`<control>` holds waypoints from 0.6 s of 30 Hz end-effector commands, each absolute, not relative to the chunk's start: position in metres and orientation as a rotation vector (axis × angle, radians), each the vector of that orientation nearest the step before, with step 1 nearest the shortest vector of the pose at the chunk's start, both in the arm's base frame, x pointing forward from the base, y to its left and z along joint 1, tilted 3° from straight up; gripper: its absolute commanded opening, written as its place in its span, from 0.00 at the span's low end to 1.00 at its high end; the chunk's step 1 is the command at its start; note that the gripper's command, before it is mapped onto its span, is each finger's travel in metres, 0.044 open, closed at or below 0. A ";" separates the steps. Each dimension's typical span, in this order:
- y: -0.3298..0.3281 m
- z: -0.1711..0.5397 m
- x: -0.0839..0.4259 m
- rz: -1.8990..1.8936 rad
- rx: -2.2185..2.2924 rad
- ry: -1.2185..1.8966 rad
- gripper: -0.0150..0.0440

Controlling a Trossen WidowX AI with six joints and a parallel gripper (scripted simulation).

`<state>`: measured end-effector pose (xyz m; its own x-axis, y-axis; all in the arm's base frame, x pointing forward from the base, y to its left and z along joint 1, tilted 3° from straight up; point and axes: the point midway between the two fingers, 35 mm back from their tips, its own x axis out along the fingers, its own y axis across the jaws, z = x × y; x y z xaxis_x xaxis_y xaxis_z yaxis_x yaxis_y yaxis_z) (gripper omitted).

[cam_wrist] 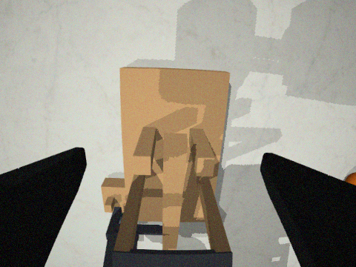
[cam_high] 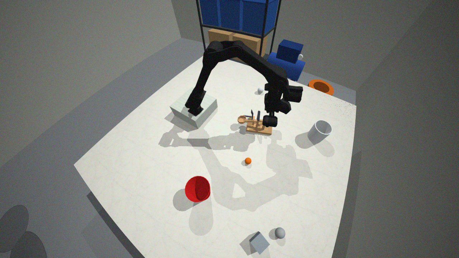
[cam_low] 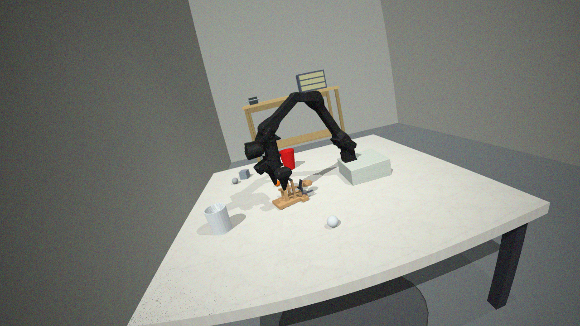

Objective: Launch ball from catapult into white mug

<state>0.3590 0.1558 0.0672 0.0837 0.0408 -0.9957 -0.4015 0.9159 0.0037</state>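
Observation:
The wooden catapult [cam_high: 258,130] [cam_low: 283,203] [cam_wrist: 141,89] stands on the table, its arm's cup [cam_high: 241,119] on the side away from the white mug. That cup looks empty. My gripper [cam_high: 270,123] [cam_low: 280,186] [cam_wrist: 175,159] is open and empty, with its fingers apart on either side above the catapult's frame and base. The white mug [cam_high: 316,135] [cam_low: 219,221] stands upright beyond the base end of the catapult. The orange ball [cam_high: 247,161] [cam_low: 277,183] [cam_wrist: 351,179] lies on the table beside the catapult and is partly hidden in the exterior view and the wrist view.
A red cup [cam_high: 191,190] [cam_low: 288,159], a grey ball [cam_high: 279,233] [cam_low: 235,180] and a grey block [cam_high: 259,243] [cam_low: 244,174] stand away from the catapult. A white ball [cam_high: 260,90] [cam_low: 332,221] lies on its other side. The arm's base rests on a pale block [cam_high: 207,113] [cam_low: 371,173].

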 end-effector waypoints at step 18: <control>0.156 0.030 0.360 0.336 -0.307 1.469 1.00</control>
